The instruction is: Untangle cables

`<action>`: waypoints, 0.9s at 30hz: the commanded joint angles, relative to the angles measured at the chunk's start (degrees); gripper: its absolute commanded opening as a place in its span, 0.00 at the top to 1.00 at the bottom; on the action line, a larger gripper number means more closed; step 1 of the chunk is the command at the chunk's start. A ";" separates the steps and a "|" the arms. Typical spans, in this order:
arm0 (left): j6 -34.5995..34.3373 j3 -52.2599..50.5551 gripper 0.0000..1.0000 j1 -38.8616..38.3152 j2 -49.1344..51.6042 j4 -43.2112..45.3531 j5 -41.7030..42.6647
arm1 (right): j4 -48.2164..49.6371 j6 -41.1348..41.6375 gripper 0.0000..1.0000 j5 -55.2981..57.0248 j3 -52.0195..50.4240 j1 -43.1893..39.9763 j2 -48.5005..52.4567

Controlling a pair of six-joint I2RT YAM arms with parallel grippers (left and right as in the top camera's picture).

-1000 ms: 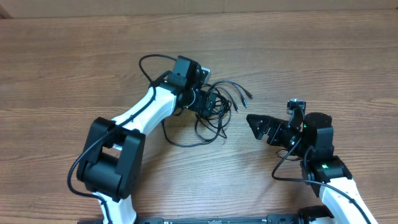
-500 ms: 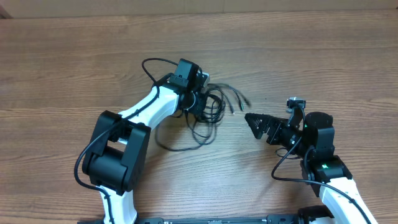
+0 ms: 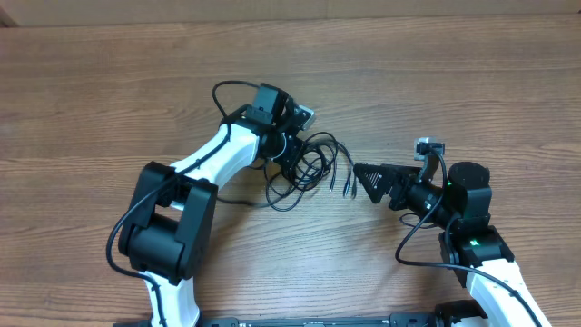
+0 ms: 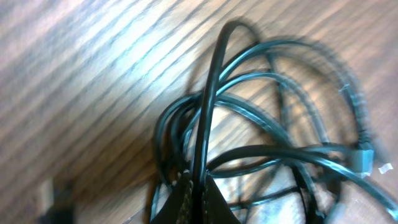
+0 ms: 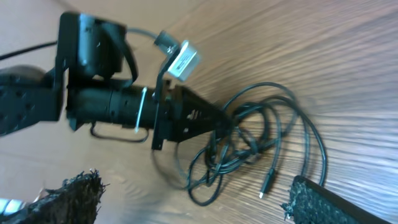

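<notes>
Overhead, I see my left gripper (image 3: 292, 156) clamped on the cables (image 3: 309, 168) — right gripper (image 3: 363, 177) gapes wide, just beside their plugs (image 3: 348, 188).

Left wrist view: cables (image 4: 210, 93) blurred, loops cut off at right and bottom edges; left gripper (image 4: 194, 202) mostly cropped at bottom. Overhead: plug ends (image 3: 349, 189) too small to identify

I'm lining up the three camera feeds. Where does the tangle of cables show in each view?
Overhead: the cables lie mid-table, just right of the left pincer.
Left wrist: the cables fill the centre and right, rising from the left pincer at the bottom edge.
Right wrist: the cables sit centre-right, below the left pincer.
Shared landmark: the left pincer clamped on the bundle.
</notes>
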 commanded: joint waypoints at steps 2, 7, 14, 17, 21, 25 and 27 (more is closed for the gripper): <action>12.33 3.19 0.96 0.57 -10.64 0.09 5.40 | 0.24 0.59 0.06 -3.69 2.01 0.20 -0.59; 17.73 3.19 0.96 0.55 -19.02 -0.39 5.40 | 0.15 0.55 0.06 -3.93 3.37 0.20 -0.57; 18.14 3.19 0.96 0.85 -28.41 -0.35 5.33 | 1.09 0.09 0.06 -5.31 5.05 0.22 -0.59; 18.12 3.19 0.96 0.76 -31.52 -0.33 5.25 | 2.80 0.11 0.06 -5.62 5.05 0.22 -0.59; 18.08 3.19 0.96 0.76 -34.27 -0.02 5.42 | 3.93 -0.33 0.06 -5.40 5.05 0.20 -0.57; 18.08 3.19 0.96 0.76 -36.20 -0.63 5.90 | 4.66 -2.08 0.06 -5.33 5.05 0.20 -0.57; 18.08 3.19 0.96 0.76 -36.92 -0.98 7.06 | 5.46 -2.19 0.06 -5.18 5.05 0.20 -0.57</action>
